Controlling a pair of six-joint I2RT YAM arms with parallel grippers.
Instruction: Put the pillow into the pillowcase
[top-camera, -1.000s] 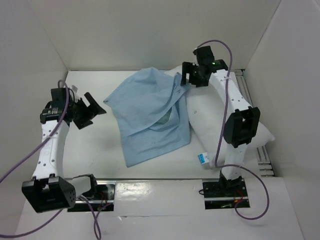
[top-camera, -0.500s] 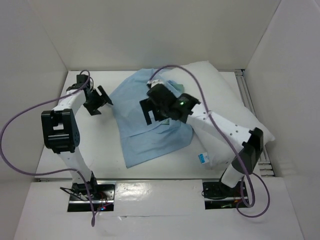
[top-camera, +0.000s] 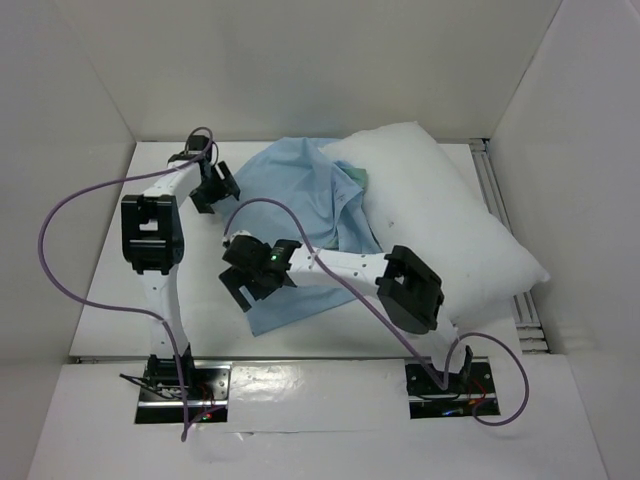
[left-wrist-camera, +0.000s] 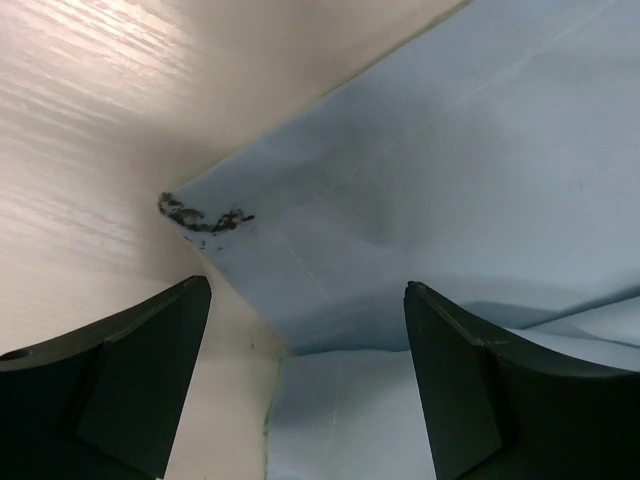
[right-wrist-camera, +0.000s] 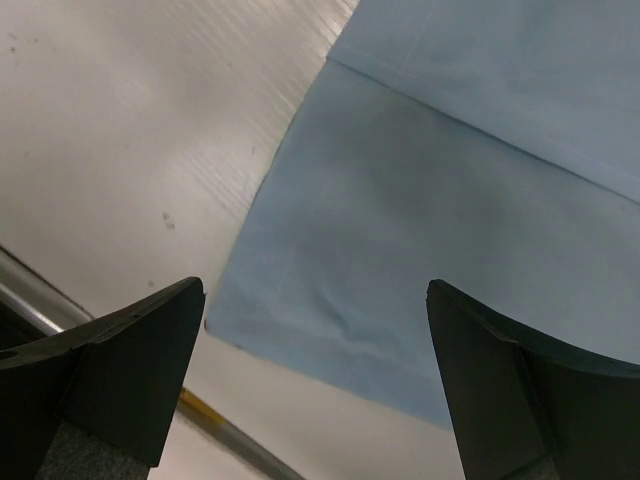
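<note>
The thin, limp pillowcase (top-camera: 300, 225) lies rumpled mid-frame on the tabletop (top-camera: 110, 280), touching the plump, soft pillow (top-camera: 440, 220) at upper right, and is probably best pinched at its upper-left and lower-left corners, where the left jaws and right jaws hang spread, holding nothing.

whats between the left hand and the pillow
The blue pillowcase lies spread between the left hand and the pillow. The top view shows this.

Both arms extended, jaws spread wide.
Left pincer (top-camera: 214, 186) hangs near the desk's (top-camera: 108, 285) far-left corner; right pincer (top-camera: 247, 283) reaches across toward the near-left.
</note>
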